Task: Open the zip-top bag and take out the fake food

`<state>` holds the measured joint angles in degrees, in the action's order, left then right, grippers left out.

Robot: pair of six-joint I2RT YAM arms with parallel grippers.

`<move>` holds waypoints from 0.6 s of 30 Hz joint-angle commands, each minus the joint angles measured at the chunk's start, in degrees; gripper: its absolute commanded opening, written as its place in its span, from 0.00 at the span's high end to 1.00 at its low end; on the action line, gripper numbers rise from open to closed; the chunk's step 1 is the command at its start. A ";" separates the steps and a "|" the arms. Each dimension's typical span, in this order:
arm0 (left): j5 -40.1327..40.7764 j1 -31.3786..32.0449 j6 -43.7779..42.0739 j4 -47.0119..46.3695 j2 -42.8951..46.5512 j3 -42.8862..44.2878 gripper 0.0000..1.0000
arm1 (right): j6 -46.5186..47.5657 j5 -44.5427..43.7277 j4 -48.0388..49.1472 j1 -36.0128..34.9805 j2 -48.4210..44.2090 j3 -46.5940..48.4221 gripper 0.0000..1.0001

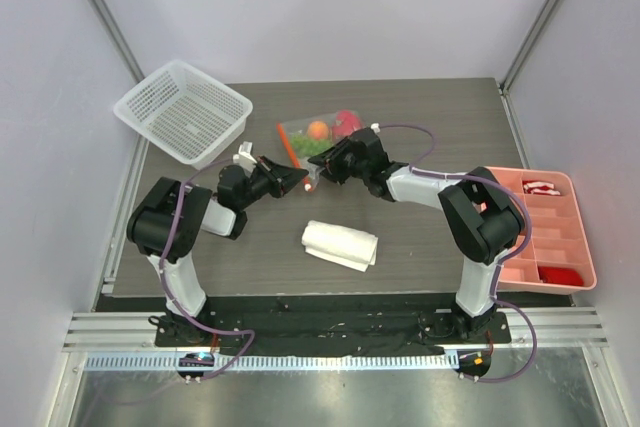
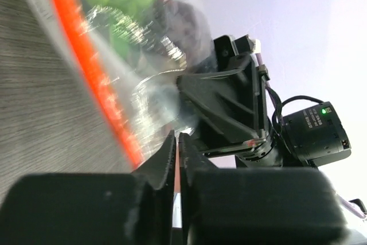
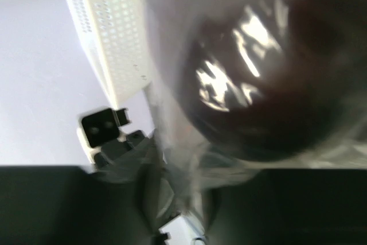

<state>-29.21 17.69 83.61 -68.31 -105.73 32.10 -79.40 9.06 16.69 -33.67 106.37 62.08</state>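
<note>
zip-top bag [image 1: 312, 139] lies at 12 o'clock on table [image 1: 420, 127], fake food [image 1: 319, 129] inside. left gripper [image 1: 304, 181] pinched shut on bag's 6 o'clock edge. right gripper [image 1: 324, 171] alongside, closure not discernible. risk: edge slips from pinch, or whole bag lifts unopened, if pull is uneven.

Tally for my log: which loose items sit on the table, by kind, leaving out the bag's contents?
White mesh basket: 1
Zip-top bag: 1
Folded white cloth: 1
Pink divided tray: 1
Total: 4
</note>
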 commanded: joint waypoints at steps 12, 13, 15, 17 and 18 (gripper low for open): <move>9.60 0.15 -22.34 46.46 23.78 0.77 0.37 | 9.88 -0.81 -1.95 -0.43 -5.73 -2.84 0.31; 10.74 0.15 -23.31 47.91 24.95 0.60 0.33 | 9.61 -0.36 -1.14 -0.26 -5.38 -2.41 0.33; 12.60 -0.20 -22.71 47.14 26.28 -1.06 0.28 | 8.04 1.56 0.26 -0.08 -3.72 -0.49 0.45; 11.38 -0.38 -21.13 45.20 24.27 -0.55 0.31 | 6.45 2.36 1.24 0.01 -3.01 0.23 0.60; 8.59 -0.47 -20.86 44.07 22.87 0.41 0.38 | 4.79 2.89 1.85 -0.08 -2.92 0.40 0.79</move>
<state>-20.60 17.65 65.23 -29.82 -79.72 32.10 -71.13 9.06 12.82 -33.89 102.65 59.72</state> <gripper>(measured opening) 0.693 0.436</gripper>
